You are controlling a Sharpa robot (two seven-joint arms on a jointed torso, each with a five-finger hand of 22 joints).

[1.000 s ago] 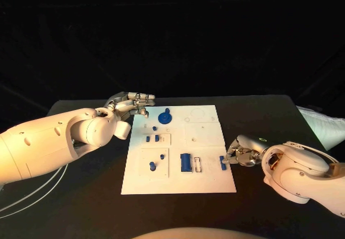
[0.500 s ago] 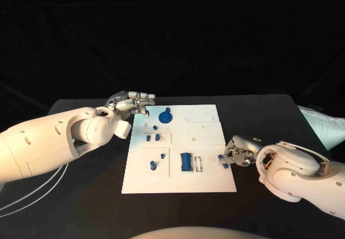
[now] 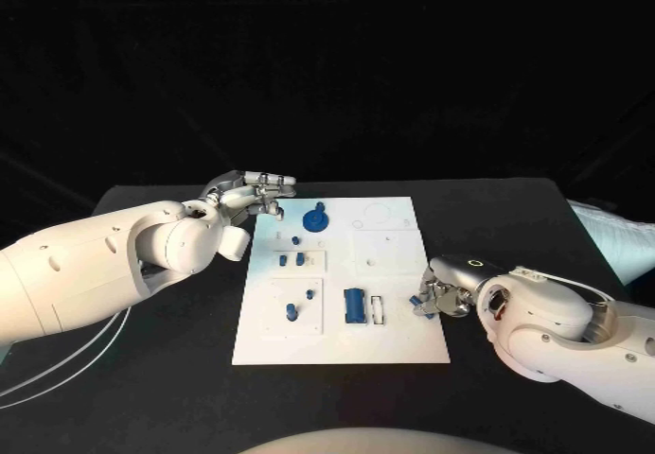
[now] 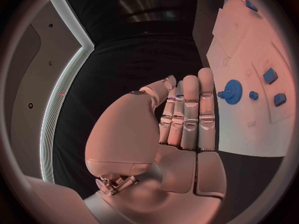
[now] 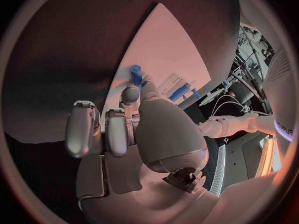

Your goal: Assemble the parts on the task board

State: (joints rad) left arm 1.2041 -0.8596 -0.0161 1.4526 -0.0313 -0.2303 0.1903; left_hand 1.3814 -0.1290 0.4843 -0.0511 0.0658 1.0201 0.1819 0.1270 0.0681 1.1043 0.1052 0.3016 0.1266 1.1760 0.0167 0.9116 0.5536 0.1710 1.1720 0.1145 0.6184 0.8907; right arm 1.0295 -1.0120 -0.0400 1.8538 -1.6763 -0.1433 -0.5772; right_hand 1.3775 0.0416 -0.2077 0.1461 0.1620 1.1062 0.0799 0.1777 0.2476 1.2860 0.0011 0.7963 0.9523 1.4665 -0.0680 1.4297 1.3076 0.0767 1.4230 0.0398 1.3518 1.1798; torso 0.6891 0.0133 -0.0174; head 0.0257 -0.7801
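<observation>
Here the white board (image 3: 342,284), a flat matte rectangle, is lying in the middle of the black bench (image 3: 164,378), with shallow square panels marked across its face. A round blue gear (image 3: 315,223) with a toothed rim is sitting near the board's far left corner. Below it, small blue pegs (image 3: 291,258) are standing in a square panel, and two more blue bits (image 3: 292,309) are lying in the panel farther from the robot. A taller blue block (image 3: 354,306) is standing near the board's middle, just beside a thin white frame (image 3: 377,309).

The right hand (image 3: 445,295), silver and glossy, is reaching in at the board's right edge, its fingers (image 3: 430,301) bunching around a small blue cylinder (image 3: 425,307) close above the board. In the right wrist view, the cylinder (image 5: 136,75) is showing just past the fingertips (image 5: 129,94), which seem to be pinching its near end; the grasp is partly hidden by the thumb.

The left hand (image 3: 250,197) is hovering at the board's far left corner, near the gear. In the left wrist view its fingers (image 4: 190,109) are lying straight and pressed side by side, released and grasping nothing, with the gear (image 4: 233,91) just beyond them.
</observation>
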